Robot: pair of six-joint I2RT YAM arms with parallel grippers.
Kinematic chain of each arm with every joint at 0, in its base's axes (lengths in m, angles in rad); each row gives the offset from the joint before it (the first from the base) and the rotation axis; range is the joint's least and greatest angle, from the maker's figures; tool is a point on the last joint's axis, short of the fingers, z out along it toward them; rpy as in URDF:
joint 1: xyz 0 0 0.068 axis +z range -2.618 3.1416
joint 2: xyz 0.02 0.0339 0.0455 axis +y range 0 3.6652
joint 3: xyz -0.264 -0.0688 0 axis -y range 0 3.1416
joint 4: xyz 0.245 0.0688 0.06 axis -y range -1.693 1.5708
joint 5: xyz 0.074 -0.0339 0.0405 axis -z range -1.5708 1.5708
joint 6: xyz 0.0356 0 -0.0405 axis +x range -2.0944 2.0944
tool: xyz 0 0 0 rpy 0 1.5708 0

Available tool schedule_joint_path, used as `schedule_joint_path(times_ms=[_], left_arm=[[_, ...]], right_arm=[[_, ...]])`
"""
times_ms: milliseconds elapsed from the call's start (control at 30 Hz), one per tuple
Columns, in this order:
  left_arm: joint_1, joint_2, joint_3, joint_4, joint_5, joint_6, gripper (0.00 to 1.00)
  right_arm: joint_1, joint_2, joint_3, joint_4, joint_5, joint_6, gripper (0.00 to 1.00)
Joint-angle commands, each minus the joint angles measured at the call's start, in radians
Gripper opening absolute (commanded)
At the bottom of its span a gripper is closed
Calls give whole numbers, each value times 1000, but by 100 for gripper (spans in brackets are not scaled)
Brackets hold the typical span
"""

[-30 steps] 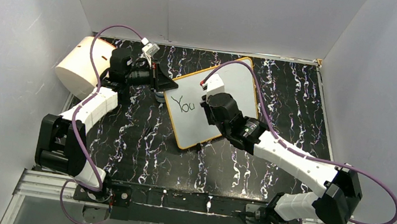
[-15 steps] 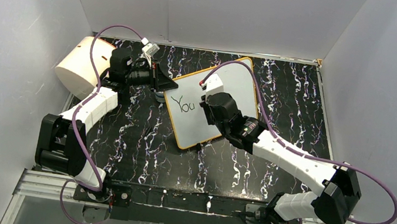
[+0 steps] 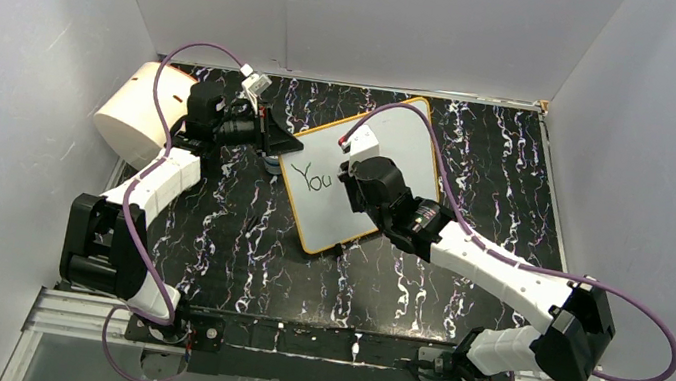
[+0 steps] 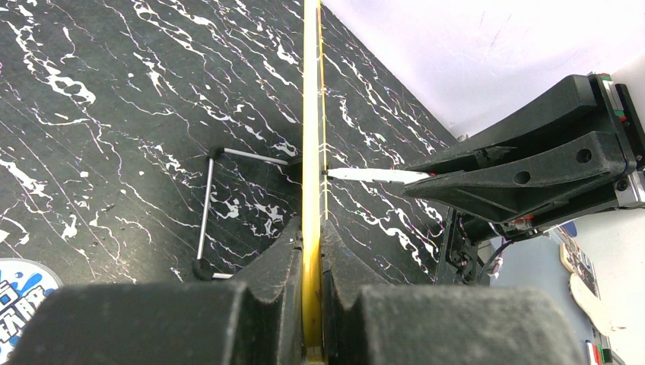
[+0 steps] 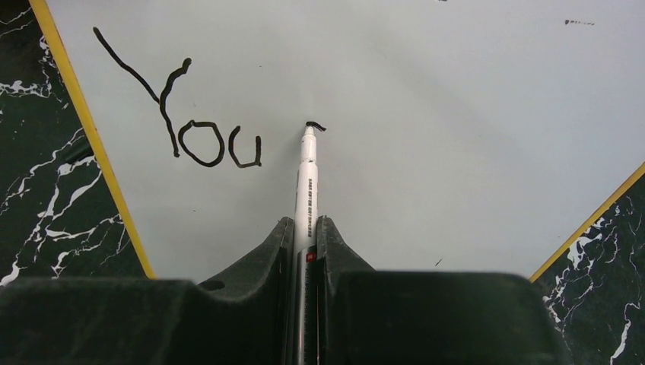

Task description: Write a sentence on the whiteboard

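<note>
Your right gripper [image 5: 306, 228] is clamping its fingers on a white marker [image 5: 307, 182], which is pointing straight out from between them. The marker's tip is touching the whiteboard [image 5: 471, 99] at a short black stroke [image 5: 316, 126]. That stroke is sitting just right of the sentence [image 5: 182, 129], of which only the word "You" is showing, close to the board's left rim in the right wrist view.

Your left gripper [image 4: 312, 243] is pinching the board's yellow edge, with one finger pressing against each face. The board is standing tilted up from the black marbled table [image 3: 236, 236]. On its back side, a thin wire stand [image 4: 207, 205] is reaching down to the tabletop near the left fingers.

In the top view, the right wrist is covering the middle of the board and hiding the marker's tip. A purple cable [image 3: 416, 113] is arching over the board's upper part. A cream cylinder [image 3: 128, 114] is lying on its side at the far left corner, just behind the left arm and apart from the board. A round blue-and-white sticker [image 4: 19, 293] is showing on the table at the lower left of the left wrist view.
</note>
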Motion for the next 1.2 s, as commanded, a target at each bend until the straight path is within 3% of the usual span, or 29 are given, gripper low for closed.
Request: schedule_joint_path(times_ms=[0,600,1167], left_arm=[[-28,37,-22,-83,40,51,0],[-29,40,-20,-83,40,51,0],[-28,43,-20,-83,40,51,0]], right_arm=[[-4,-2,12,27,-23,-3,0],[-4,-20,-16,-65,0,3,0],[-13,-44,-37,3,53,4,0]])
